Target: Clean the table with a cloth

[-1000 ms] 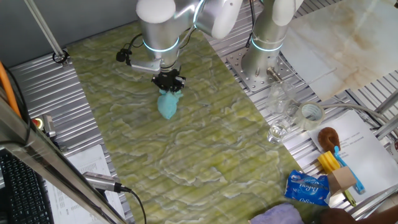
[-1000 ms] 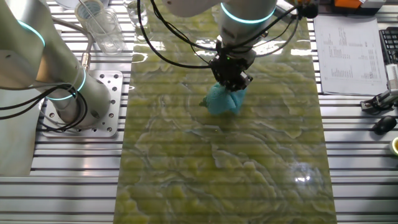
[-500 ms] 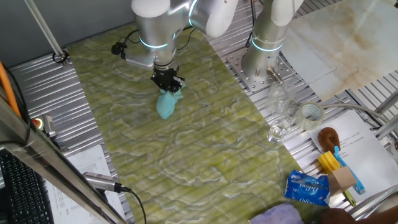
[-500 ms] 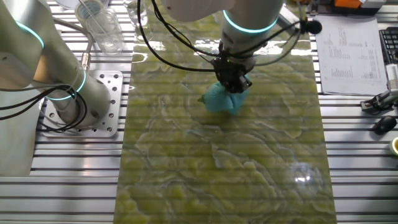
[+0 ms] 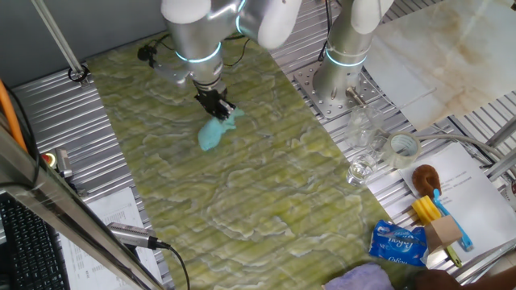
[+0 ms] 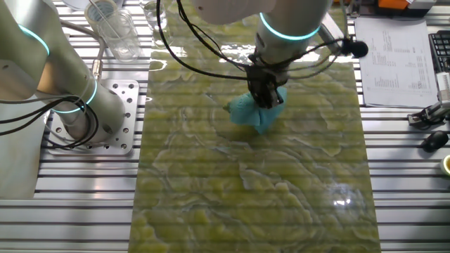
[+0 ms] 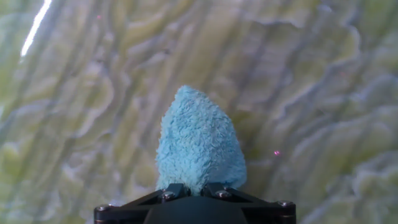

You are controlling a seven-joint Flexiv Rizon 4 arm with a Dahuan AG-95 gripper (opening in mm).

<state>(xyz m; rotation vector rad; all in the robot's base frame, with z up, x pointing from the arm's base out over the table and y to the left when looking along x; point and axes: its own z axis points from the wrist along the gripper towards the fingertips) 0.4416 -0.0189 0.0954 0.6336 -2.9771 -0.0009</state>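
Note:
The light-blue cloth [image 5: 213, 134] hangs bunched over the yellow-green marbled table [image 5: 266, 209], toward its far end. My gripper [image 5: 218, 108] is shut on the cloth's upper end and holds it above the surface. From the other fixed view, the cloth [image 6: 249, 112] shows below the gripper [image 6: 267, 98] near the table [image 6: 281, 197] middle. The hand view shows the fluffy cloth [image 7: 198, 143] sticking out ahead of the gripper [image 7: 194, 190], with the fingers clamped tight on it.
A second arm's base [image 5: 343, 76] stands on the right of the table. Clear cups [image 5: 364, 137], a tape roll [image 5: 402, 147], a blue packet [image 5: 397, 243], a brush [image 5: 427, 179] and papers [image 5: 476, 193] lie on the ribbed metal to the right. A keyboard [image 5: 28, 242] is at front left.
The gripper has carried the cloth slightly toward the left and far end of the table, and the hand has turned, so the cloth trails at a new angle.

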